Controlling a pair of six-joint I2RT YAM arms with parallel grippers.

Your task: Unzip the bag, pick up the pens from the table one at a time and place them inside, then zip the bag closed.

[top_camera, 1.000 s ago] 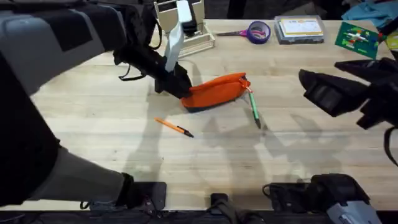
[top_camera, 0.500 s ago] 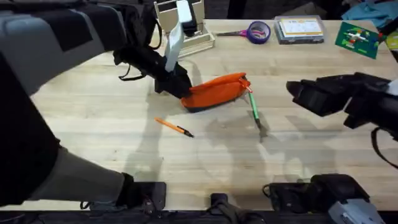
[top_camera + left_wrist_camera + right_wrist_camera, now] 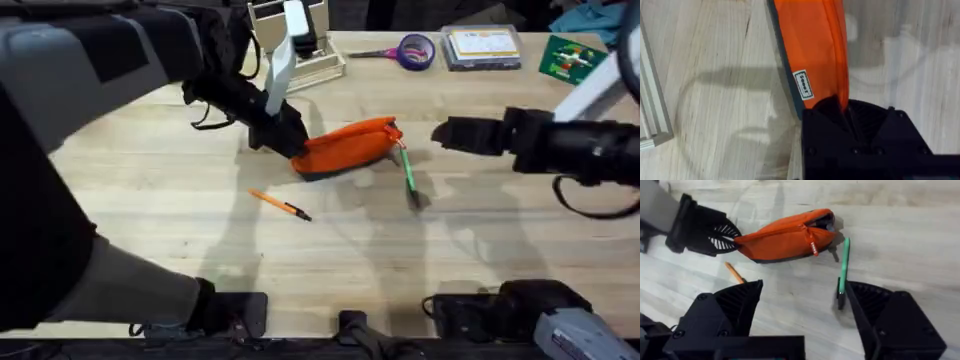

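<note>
The right end effector (image 3: 445, 133) has swung in toward the middle, fingers spread above the slim green pen (image 3: 408, 172). On the pale wooden plank surface (image 3: 480, 250), the soft orange fabric pouch (image 3: 345, 147) lies pinched at one end by the left end effector (image 3: 290, 140); the slim orange pen (image 3: 280, 204) lies nearby.

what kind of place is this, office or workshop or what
Probably a robot lab bench set up like a desk: a pale wooden table with stationery. An orange pencil pouch, a green pen and an orange pen lie on it, with purple-handled scissors and a clear supply box at the far edge.
</note>
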